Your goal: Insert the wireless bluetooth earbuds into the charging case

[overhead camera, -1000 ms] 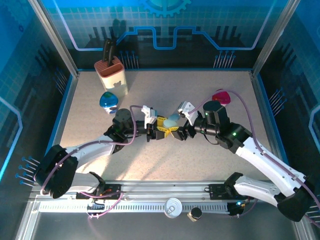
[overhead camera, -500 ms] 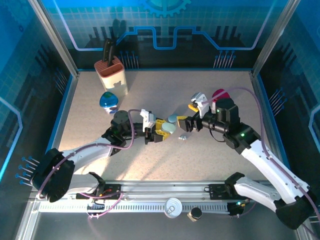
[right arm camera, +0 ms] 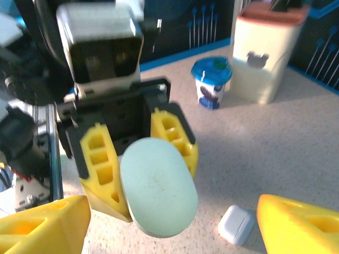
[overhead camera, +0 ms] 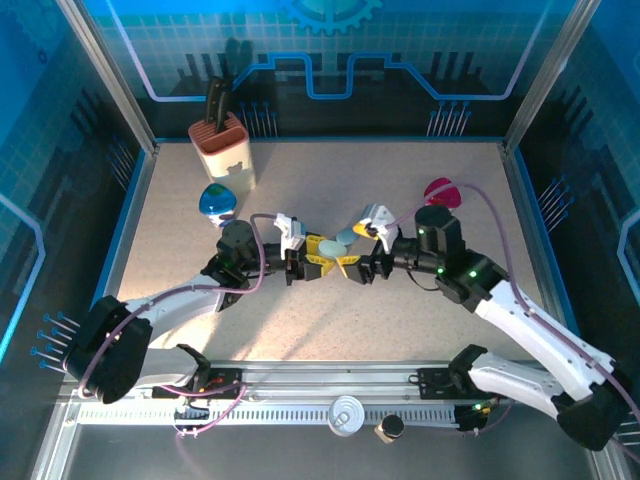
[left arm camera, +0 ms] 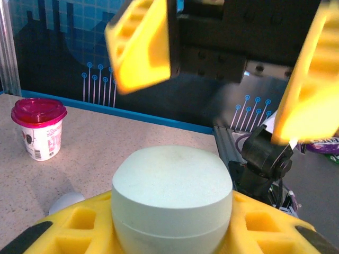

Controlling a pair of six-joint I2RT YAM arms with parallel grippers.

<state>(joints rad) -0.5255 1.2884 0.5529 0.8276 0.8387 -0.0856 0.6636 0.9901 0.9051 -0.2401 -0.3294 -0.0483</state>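
Near the middle of the table (overhead camera: 420, 320) the two arms meet tip to tip; the left gripper (overhead camera: 322, 254) has its yellow fingers (right arm camera: 108, 198) pressed on either side of the charging case (left arm camera: 172, 193), a pale green pebble with its lid down, held above the tabletop; facing it, the right gripper (left arm camera: 225, 69) stands wide apart with nothing between its fingers, the case just in front of them; a smooth, rounded white thing lies on the table just beside and below the case, touching neither gripper, any stem on it not discernible; farther back stand a blue-lidded cup (overhead camera: 217, 202) on the left and a pink-lidded cup (overhead camera: 440, 192) on the right; farthest, a knife block (overhead camera: 222, 140).
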